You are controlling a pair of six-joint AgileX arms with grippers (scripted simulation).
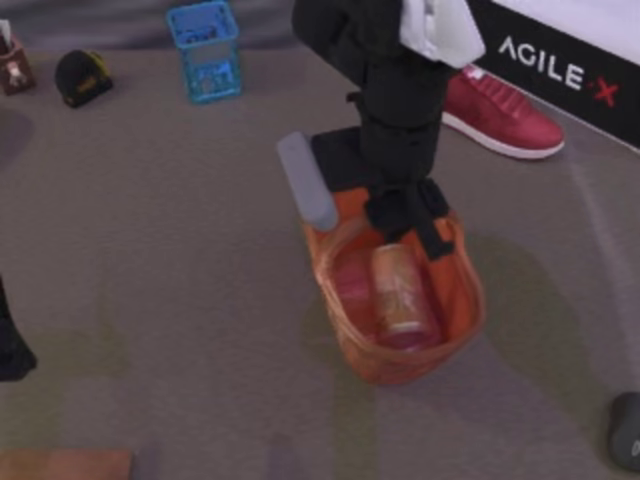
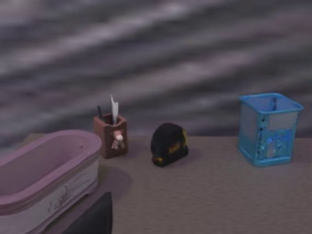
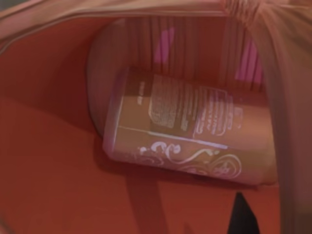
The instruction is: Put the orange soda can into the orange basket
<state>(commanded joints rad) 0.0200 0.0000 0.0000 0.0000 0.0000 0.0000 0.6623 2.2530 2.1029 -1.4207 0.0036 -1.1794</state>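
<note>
Orange soda can (image 1: 403,296) inside orange basket (image 1: 462,318).

Right tool (image 1: 408,232) low, left arm (image 1: 12,345) parked

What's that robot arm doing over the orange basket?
The right gripper is hanging just over the orange basket near the middle of the table. The orange soda can is lying on its side inside the basket, on the bottom. The gripper isn't holding the can. The left arm is parked at the table's left edge, doing nothing with the can.
</note>
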